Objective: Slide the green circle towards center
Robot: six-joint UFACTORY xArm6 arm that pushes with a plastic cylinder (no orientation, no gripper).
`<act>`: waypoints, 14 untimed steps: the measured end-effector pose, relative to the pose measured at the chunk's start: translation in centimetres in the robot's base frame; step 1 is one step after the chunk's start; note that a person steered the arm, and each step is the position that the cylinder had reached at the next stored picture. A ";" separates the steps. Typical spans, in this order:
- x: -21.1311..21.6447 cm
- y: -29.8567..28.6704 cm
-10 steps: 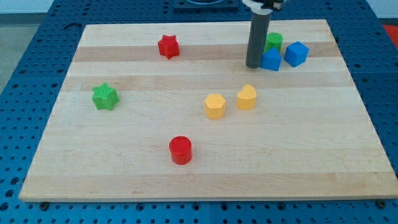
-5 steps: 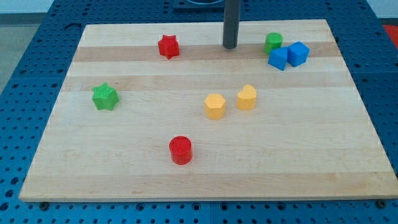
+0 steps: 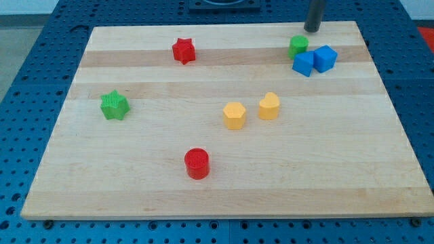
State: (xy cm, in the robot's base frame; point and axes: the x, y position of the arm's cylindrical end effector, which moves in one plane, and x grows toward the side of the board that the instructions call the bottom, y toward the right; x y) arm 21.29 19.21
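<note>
The green circle (image 3: 298, 45) stands near the board's top right, touching or nearly touching a blue block (image 3: 303, 64) just below it. My tip (image 3: 312, 30) is at the board's top edge, just above and slightly right of the green circle, a small gap apart from it. The rod runs up out of the view.
A second blue block (image 3: 325, 58) sits right of the first. A red star (image 3: 183, 51) is at top left, a green star (image 3: 114, 105) at left, two yellow blocks (image 3: 234, 115) (image 3: 268, 106) near the middle, a red circle (image 3: 196, 163) below. The wooden board (image 3: 339, 169) lies on a blue pegboard.
My tip moved from beside the blue block up and left, then right to the top edge above the green circle. Both blue blocks shifted slightly right. The other blocks did not move.
</note>
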 end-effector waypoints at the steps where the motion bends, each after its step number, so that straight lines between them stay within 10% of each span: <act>1: 2.4 0.0; 7: 5.3 -5.7; 10: 13.9 -9.3; 14: 12.5 -7.8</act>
State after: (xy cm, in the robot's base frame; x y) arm 33.78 11.36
